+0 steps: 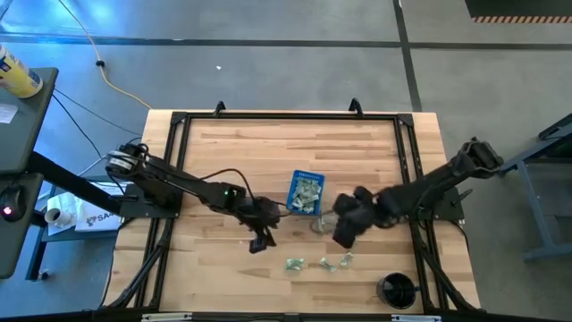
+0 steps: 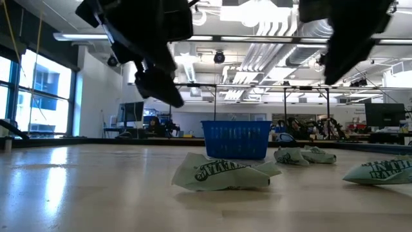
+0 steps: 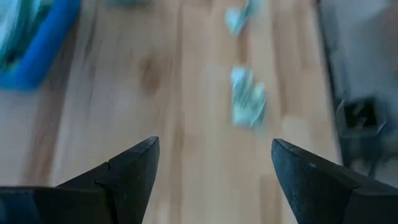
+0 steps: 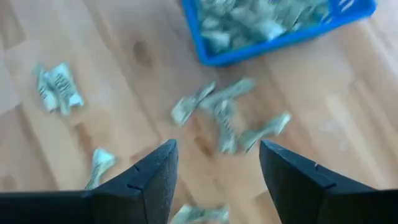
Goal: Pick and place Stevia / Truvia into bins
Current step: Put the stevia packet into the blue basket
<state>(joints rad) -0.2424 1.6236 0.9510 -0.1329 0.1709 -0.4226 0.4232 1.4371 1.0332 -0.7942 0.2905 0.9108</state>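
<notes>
The blue bin (image 1: 306,192) sits near the table's middle, full of pale green and white sachets; it also shows in the low view (image 2: 236,138) and in the right wrist view (image 4: 280,28). More sachets lie flat on the wood: a row toward the near edge (image 1: 322,263) and a cluster by the bin's near side (image 4: 224,115). My left gripper (image 1: 261,241) hovers open to the near left of the bin, with one sachet (image 3: 249,102) ahead of its fingers (image 3: 214,146). My right gripper (image 1: 342,237) hovers open over the cluster (image 4: 217,149). Both grippers are above the table and touch nothing.
A round black cup (image 1: 397,290) stands near the table's near right corner. A black metal frame (image 1: 179,118) runs around the tabletop. Bare wood lies along the far side and the left part of the table. The room behind shows in the low view.
</notes>
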